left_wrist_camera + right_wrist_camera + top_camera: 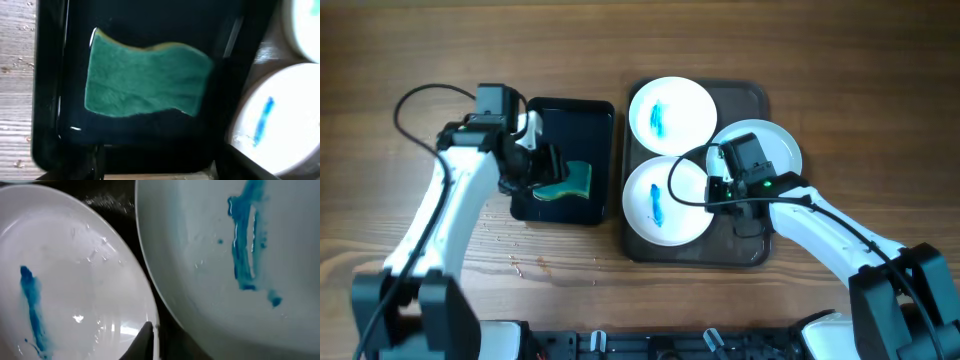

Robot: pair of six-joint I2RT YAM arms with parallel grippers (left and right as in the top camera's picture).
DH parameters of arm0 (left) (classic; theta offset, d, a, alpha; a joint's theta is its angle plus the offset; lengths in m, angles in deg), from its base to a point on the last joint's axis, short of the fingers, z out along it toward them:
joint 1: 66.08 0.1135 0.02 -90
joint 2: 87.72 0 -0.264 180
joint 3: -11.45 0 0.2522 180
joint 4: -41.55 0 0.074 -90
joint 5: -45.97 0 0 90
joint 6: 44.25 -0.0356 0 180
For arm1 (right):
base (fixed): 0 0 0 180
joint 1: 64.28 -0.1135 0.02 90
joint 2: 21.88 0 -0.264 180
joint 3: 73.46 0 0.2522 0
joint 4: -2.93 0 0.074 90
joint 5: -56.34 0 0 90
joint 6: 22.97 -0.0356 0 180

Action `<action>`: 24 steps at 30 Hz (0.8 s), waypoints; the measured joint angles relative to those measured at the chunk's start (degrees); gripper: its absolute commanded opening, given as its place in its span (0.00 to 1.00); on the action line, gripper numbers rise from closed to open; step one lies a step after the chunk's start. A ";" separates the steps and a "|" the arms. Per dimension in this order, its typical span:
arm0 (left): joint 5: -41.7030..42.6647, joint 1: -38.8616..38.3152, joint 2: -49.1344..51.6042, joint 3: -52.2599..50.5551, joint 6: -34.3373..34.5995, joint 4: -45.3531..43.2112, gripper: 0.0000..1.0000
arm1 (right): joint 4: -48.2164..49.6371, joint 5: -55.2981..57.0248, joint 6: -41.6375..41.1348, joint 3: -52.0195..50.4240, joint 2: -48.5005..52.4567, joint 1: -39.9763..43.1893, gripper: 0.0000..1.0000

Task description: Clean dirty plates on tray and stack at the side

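Observation:
Three white plates with blue smears lie on the brown tray [755, 250]: a back plate [671, 113], a front plate [665, 200] and a right plate [775, 145]. My right gripper [725, 190] is between the front and right plates. In the right wrist view one finger [148, 332] is clamped on the front plate's [75, 280] rim, and the right plate [240, 255] sits close beside it. A green sponge [570, 182] lies in a black tray [570, 112]. My left gripper [542, 165] hovers open above the sponge [145, 80], its fingers wide apart [160, 170].
The black tray's walls [50, 75] surround the sponge, and the brown tray stands right beside it. Crumbs [515, 262] lie on the wooden table in front of the black tray. Cables run over both arms.

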 measured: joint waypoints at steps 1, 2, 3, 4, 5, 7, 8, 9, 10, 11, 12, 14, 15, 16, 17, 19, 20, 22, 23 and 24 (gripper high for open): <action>-2.27 -0.92 2.51 0.00 0.85 -1.49 0.65 | -1.16 -0.35 0.46 -0.02 0.00 0.00 0.17; -3.58 -1.44 4.09 0.00 1.31 -2.43 0.65 | -1.77 -0.76 0.61 0.00 0.02 0.04 0.18; -4.81 -1.97 5.51 0.00 1.77 -4.07 0.64 | -2.45 -1.20 0.61 0.00 0.02 0.04 0.18; -5.40 -2.51 7.02 0.02 2.01 -6.36 0.63 | -3.15 -1.81 0.63 -0.02 0.02 0.07 0.18; -6.21 -3.37 9.29 0.04 2.40 -8.26 0.57 | -3.43 -2.45 0.63 0.00 0.02 0.04 0.18; -7.39 -4.76 11.54 0.00 4.02 -9.31 0.54 | -3.89 -3.10 0.61 -0.02 0.02 0.07 0.19; -8.11 -5.16 11.85 -0.04 4.61 -11.41 0.52 | -4.00 -3.82 0.63 -0.02 0.02 0.04 0.21; -9.05 -5.27 12.17 -0.04 4.98 -13.88 0.50 | -4.09 -4.22 0.63 0.00 0.02 0.04 0.22; -9.49 -5.27 12.63 -0.02 5.01 -15.19 0.46 | -4.09 -4.46 0.63 -0.02 0.02 0.04 0.25; -9.90 -5.27 13.57 0.04 5.14 -16.04 0.42 | -4.13 -4.68 0.63 0.00 0.02 0.07 0.31; -9.99 -5.33 14.47 0.13 5.38 -16.31 0.39 | -4.20 -4.85 0.68 -0.02 0.02 0.04 0.35; -9.99 -5.57 17.03 1.01 5.62 -16.52 0.29 | -4.55 -5.27 0.87 -0.02 0.02 0.07 0.39; -10.05 -5.68 17.92 1.55 5.79 -16.22 0.35 | -4.55 -5.29 1.03 -0.02 0.02 0.04 0.39; -10.43 -5.81 18.27 1.99 5.79 -15.63 0.41 | -4.57 -5.29 1.05 -0.02 0.02 0.04 0.39; -10.38 -5.92 18.45 2.23 5.95 -15.41 0.45 | -4.57 -5.29 1.07 -0.02 0.02 0.04 0.39; -10.38 -6.32 18.45 2.84 5.97 -14.16 0.55 | -4.55 -5.29 1.05 -0.02 0.02 0.04 0.39; -10.32 -6.51 18.43 3.37 6.01 -13.05 0.60 | -4.52 -5.29 1.07 0.00 0.02 0.04 0.39; -10.10 -6.80 17.70 4.42 5.97 -9.57 0.75 | -4.55 -5.29 1.05 -0.02 0.02 0.04 0.39; -10.01 -6.93 16.74 4.48 6.25 -8.52 0.78 | -4.57 -5.29 1.07 -0.02 0.02 0.04 0.40; -9.81 -7.04 14.62 4.50 5.99 -6.91 0.77 | -4.61 -5.29 1.05 0.00 0.02 0.07 0.41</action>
